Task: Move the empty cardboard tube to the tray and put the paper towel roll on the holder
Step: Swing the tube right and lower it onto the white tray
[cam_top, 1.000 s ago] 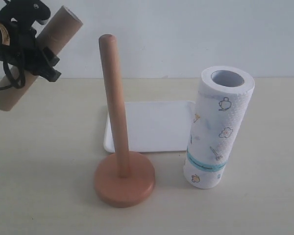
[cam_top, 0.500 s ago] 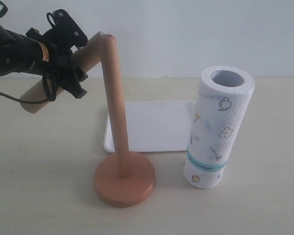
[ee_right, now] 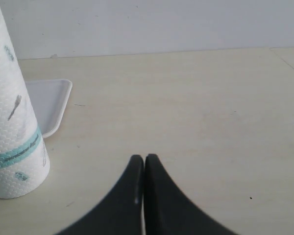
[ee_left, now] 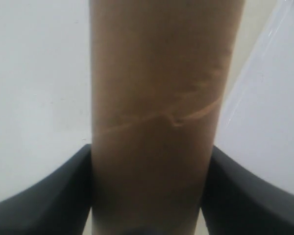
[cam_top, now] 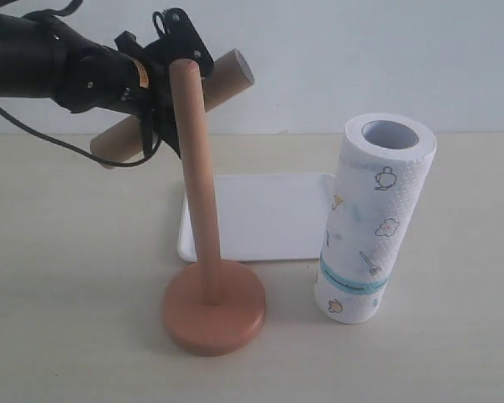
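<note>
1. Your left fingers (ee_left: 49, 196) clamp the empty cardboard tube (cam_top: 225, 74) near its middle; it hangs tilted in the air, passing behind the top of the holder (cam_top: 212, 311) post.
2. The tray (cam_top: 269, 218) lies on the bench (cam_top: 67, 294) behind the holder's base.
3. The paper towel roll (cam_top: 374, 227) stands upright just beside the tray's right end.
4. Your right fingers (ee_right: 132, 196) are pressed together, holding nothing.

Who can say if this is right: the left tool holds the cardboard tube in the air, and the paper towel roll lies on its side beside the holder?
Wrong in one respect: the paper towel roll stands upright, as the exterior view shows. The left tool does hold the cardboard tube in the air, and the roll is beside the holder.
</note>
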Motion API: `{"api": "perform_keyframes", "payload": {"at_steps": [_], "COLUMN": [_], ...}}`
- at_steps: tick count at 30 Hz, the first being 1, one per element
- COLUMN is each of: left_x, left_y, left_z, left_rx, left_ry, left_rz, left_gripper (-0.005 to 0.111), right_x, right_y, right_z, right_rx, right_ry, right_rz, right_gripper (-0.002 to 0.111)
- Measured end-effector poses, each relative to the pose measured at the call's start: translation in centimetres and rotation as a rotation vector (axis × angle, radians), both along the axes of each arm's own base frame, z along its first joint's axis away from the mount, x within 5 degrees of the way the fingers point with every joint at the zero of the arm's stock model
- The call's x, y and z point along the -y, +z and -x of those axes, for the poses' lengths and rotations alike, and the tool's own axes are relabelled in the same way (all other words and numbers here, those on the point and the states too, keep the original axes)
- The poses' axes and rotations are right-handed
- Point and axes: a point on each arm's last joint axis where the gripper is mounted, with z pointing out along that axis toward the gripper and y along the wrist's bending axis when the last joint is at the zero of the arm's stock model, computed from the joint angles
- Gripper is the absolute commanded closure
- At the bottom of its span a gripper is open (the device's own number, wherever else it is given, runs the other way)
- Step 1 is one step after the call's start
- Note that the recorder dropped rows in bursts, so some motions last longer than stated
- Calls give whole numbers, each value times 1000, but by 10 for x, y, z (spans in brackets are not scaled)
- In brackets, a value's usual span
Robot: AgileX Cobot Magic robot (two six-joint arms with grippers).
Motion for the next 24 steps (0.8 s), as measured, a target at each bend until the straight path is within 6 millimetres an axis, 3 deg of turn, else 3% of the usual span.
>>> {"api": "perform_keyframes", "payload": {"at_steps": [7, 24], "left_x": [13, 50], "left_y": [-25, -39], "left_z": [-2, 9], "left_rx": [-58, -50], "left_ry": [-15, -105], "left_rz": [-5, 13], "left_gripper": [103, 103], "right_x": [0, 0], "right_y": [0, 0], "right_z": [0, 0], "right_rx": [0, 0], "right_ry": [0, 0], "right_rz": [0, 0], "right_gripper": [108, 108]}}
